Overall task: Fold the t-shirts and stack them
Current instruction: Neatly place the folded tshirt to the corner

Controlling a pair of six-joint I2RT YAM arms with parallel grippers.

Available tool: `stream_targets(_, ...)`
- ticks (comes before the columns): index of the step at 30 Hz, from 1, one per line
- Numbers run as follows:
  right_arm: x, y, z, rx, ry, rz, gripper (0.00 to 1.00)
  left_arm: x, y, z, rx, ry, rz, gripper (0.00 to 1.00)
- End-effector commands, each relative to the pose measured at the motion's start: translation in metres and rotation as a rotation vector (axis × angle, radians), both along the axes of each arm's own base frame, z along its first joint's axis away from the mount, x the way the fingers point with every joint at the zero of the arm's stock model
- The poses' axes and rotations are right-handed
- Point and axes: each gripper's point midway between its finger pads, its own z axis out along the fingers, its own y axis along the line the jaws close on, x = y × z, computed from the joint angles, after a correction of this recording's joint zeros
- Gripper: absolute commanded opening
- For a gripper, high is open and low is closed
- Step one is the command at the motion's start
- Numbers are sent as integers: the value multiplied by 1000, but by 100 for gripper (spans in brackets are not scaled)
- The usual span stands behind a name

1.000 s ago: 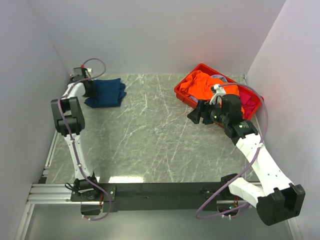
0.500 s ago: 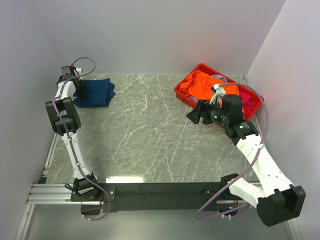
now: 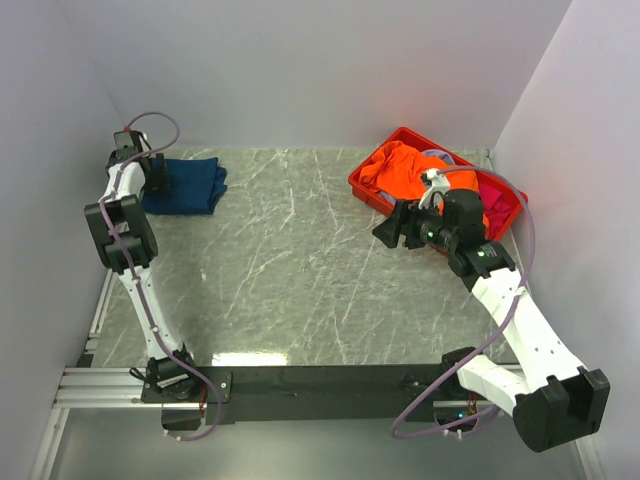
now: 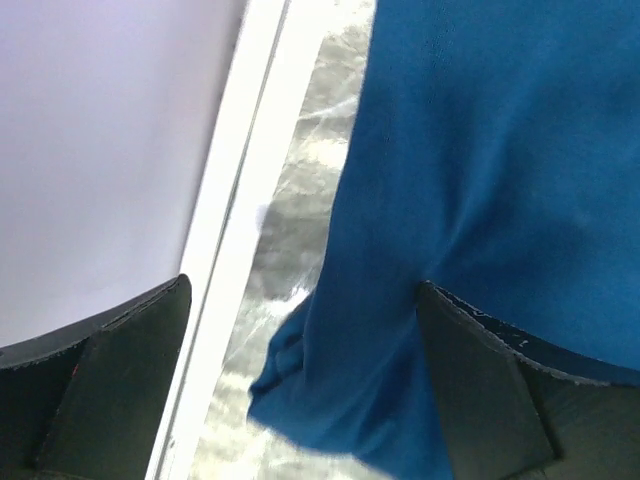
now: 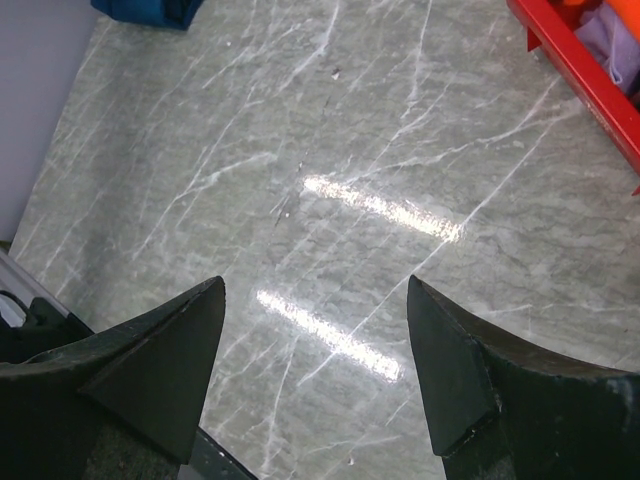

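A folded dark navy-blue t-shirt (image 3: 187, 186) lies at the table's far left corner, close to the side wall. My left gripper (image 3: 150, 172) hangs over its left edge, open; in the left wrist view the blue cloth (image 4: 480, 150) spreads under and between the wide-apart fingers (image 4: 110, 385) without being pinched. A bright orange t-shirt (image 3: 400, 170) is heaped in the red crate (image 3: 365, 190), with magenta-pink cloth (image 3: 497, 190) behind it. My right gripper (image 3: 385, 232) hovers open over bare table just left of the crate, nothing between its fingers (image 5: 170, 370).
The white side wall (image 4: 100, 150) and a pale table rail (image 4: 235, 220) run right beside the left gripper. The red crate's corner (image 5: 580, 70) shows at the right wrist view's top right. The grey marble table (image 3: 300, 260) spans the middle.
The left arm slid the navy t-shirt further left toward the wall, then its gripper opened and let the cloth go. The right arm has barely moved.
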Motion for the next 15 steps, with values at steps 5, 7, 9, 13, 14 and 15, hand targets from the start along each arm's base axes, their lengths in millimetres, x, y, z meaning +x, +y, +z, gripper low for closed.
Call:
stream_targets(5, 3, 1, 6, 21, -41, 5, 80, 4, -63, 205, 137, -493, -25, 99)
stream_targets(7, 5, 0, 2, 13, -33, 0, 80, -7, -85, 250, 115, -616, -15, 99)
stream_targets(9, 5, 0, -2, 10, -26, -1, 80, -15, -115, 260, 93, -650, -29, 99)
stream_targets(13, 6, -2, -2, 3, -27, -13, 80, -50, -175, 293, 25, -776, -15, 99)
stream_targets(14, 6, -1, -1, 6, -32, -10, 80, -58, -209, 278, 3, -781, -61, 99)
stream_targets(15, 5, -1, 0, 8, -40, -9, 80, -69, -219, 276, 11, -797, -47, 99)
